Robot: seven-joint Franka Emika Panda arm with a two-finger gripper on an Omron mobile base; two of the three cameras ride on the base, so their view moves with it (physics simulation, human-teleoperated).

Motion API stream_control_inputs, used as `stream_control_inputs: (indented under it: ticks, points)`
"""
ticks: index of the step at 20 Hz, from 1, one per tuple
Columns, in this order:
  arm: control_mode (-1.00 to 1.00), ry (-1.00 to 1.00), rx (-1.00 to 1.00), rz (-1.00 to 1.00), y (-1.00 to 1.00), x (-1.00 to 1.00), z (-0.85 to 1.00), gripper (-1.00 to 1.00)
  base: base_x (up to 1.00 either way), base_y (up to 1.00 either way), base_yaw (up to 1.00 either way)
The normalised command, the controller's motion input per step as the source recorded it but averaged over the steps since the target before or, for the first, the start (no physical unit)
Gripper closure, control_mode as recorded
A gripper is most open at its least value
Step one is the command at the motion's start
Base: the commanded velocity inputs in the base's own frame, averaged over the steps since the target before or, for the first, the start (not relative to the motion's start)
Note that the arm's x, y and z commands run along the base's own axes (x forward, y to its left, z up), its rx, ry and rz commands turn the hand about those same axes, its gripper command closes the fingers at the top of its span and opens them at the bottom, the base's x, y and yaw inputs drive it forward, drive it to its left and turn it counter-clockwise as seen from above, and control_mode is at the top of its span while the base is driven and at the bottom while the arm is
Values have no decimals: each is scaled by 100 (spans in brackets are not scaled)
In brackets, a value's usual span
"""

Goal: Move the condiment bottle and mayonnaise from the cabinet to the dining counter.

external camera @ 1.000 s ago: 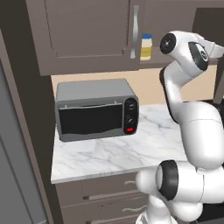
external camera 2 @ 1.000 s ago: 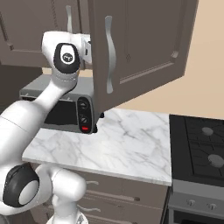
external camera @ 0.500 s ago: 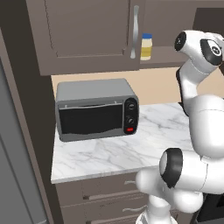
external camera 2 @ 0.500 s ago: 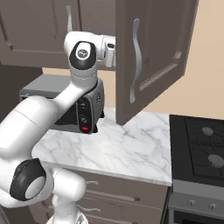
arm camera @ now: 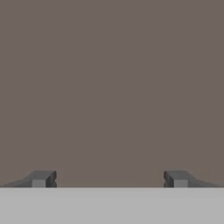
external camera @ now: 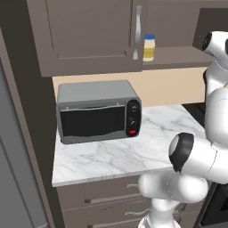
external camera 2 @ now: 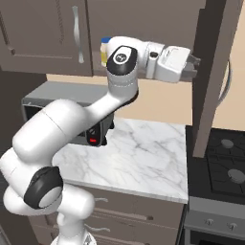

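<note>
The mayonnaise point(external camera: 149, 47), a pale jar with a blue lid, stands on the inner shelf point(external camera: 178, 59) of the dark cabinet point(external camera: 89, 31), just right of the closed left door. In the right base view the mayonnaise point(external camera 2: 103, 50) peeks out behind my arm. My gripper point(external camera 2: 195, 67) points right, well to the right of the jar, its tips against the open cabinet door point(external camera 2: 213, 72). In the hand view the gripper point(arm camera: 109, 179) is open, with wide-apart fingertips point(arm camera: 43, 178) facing a plain brown panel. The condiment bottle and the dining counter are out of view.
A grey toaster oven point(external camera: 95, 111) sits on the small marble worktop point(external camera: 120, 156) under the cabinet. A black stove point(external camera 2: 225, 158) lies to the right. The open door juts out edge-on above the worktop's right end.
My hand has swung to the right, away from the jar. The right cabinet door has swung further open and now stands edge-on in the right base view.
</note>
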Motion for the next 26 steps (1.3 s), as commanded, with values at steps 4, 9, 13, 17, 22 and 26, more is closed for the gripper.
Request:
stream_control_inputs:
  ticks: [4, 9, 13, 17, 22, 26]
  points:
    - [-100, -2, 0, -7, -20, -50, 0, -100, 0, 0, 0]
    - [-100, -4, -2, 31, 80, -74, 0, -100, 0, 0, 0]
    - [-100, -1, -4, 52, 100, -54, 0, -100, 0, 0, 0]
    - [-100, 0, -7, 58, 100, -43, 0, -100, 0, 0, 0]
    - [-100, 0, -7, 61, 100, -38, -4, -100, 0, 0, 0]
    - [-100, 0, -6, 58, 100, -18, -5, -100, 0, 0, 0]
